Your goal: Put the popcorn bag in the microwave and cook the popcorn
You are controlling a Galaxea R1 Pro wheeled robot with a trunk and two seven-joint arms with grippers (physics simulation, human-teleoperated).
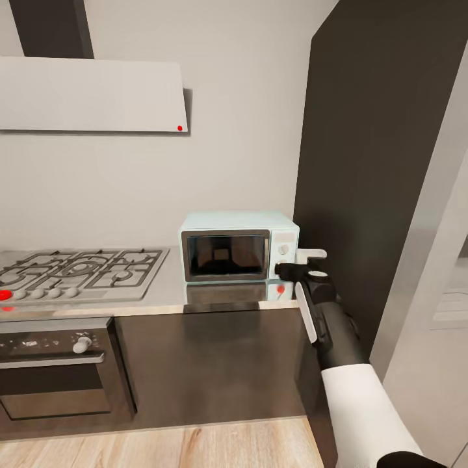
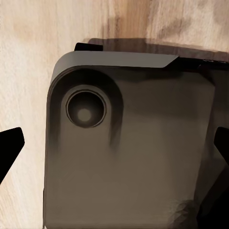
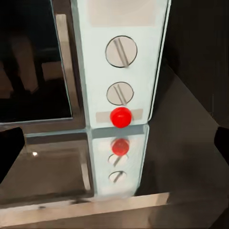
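The microwave [image 1: 239, 246] is a small boxy unit in pale mint-blue, standing on the glossy grey countertop [image 1: 162, 292] at its far right end, just beside a tall dark matte cabinet panel [image 1: 377, 130]. Its door is shut: dark glass in a grey frame, with a dim brown shape behind the glass that is too murky to identify. To the right of the door sits a white control strip with two round grey knobs [image 3: 121, 51], each slotted, and below them a small round red button [image 3: 121, 117]. The steel-look worktop mirrors the microwave's front, red button included.

The right gripper [image 1: 300, 265] hovers in front of the microwave's control strip, near its lower right corner, on a black forearm with a white sleeve. In the right wrist view its dark fingertips [image 3: 9, 152] sit at opposite edges of the picture, so the jaws stand wide apart and hold nothing.

Left of the microwave, a grey gas hob [image 1: 78, 270] with grid-like grates lies set into the worktop; below it is a dark oven [image 1: 55, 364] with a bar handle. A flat white hood [image 1: 91, 94] hangs on the white wall above the hob.

The left gripper's dark fingertips [image 2: 10, 148] are likewise spread apart over a rounded grey-brown moulded part of the robot [image 2: 129, 143], with pale wood plank floor [image 2: 28, 47] beyond.
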